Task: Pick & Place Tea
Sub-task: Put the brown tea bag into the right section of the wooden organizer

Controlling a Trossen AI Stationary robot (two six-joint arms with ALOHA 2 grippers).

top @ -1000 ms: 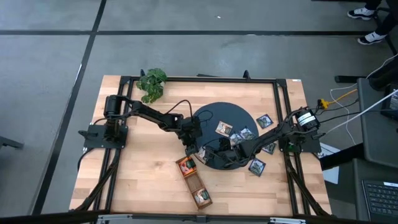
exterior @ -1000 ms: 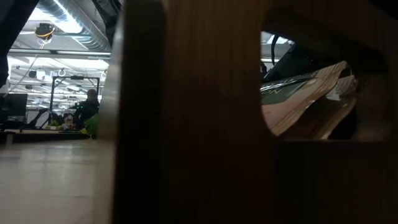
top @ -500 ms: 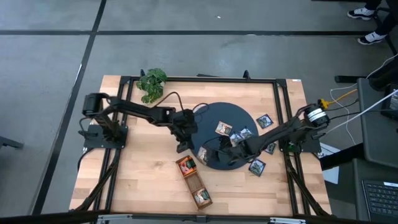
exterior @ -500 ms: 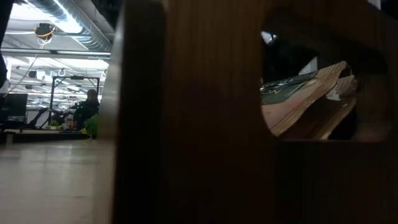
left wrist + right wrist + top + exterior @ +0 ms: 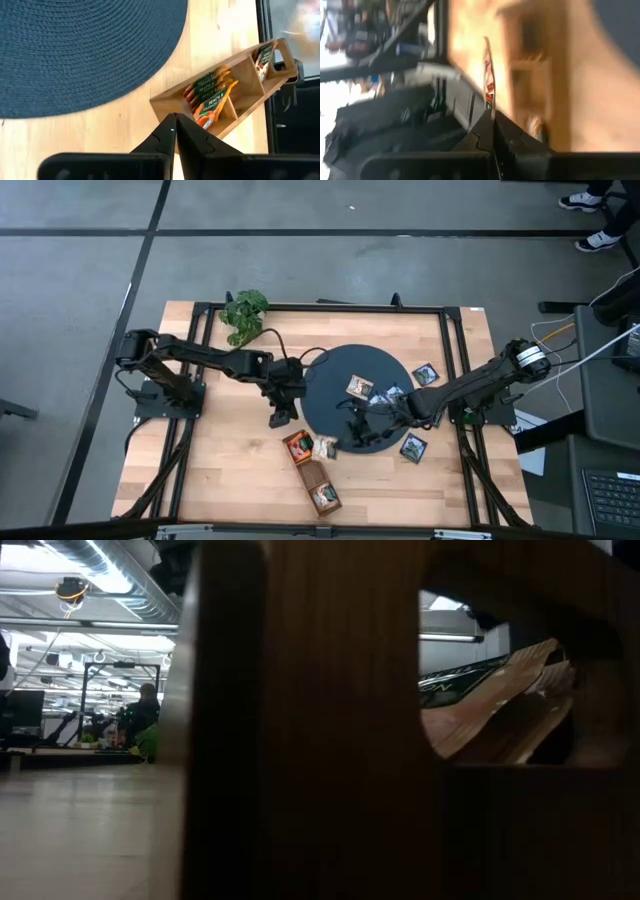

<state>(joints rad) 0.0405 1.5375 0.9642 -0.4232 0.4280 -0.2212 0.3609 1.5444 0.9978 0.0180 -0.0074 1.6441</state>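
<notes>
Right gripper pinching a tea sachet, left gripper empty beside the tray.

Right gripper (image 5: 340, 442) fingers pressed on a pale tea sachet (image 5: 324, 447) edge-on, at the mat's (image 5: 340, 375) near rim just beside the wooden tray (image 5: 250, 75). Left gripper (image 5: 278, 418) fingers pressed together, holding nothing, over bare table (image 5: 220, 470). Orange sachets (image 5: 210, 97) stand in the tray; other sachets (image 5: 360, 387) lie on the mat and a few on the table.

We see our left gripper (image 5: 281, 412) with fingers pressed together, empty, just off the round mat's (image 5: 330, 370) left edge, its arm stretched in from the left. Our right gripper (image 5: 352, 430) reaches over the mat's near edge, pinching a sachet (image 5: 489, 82) edge-on.
</notes>
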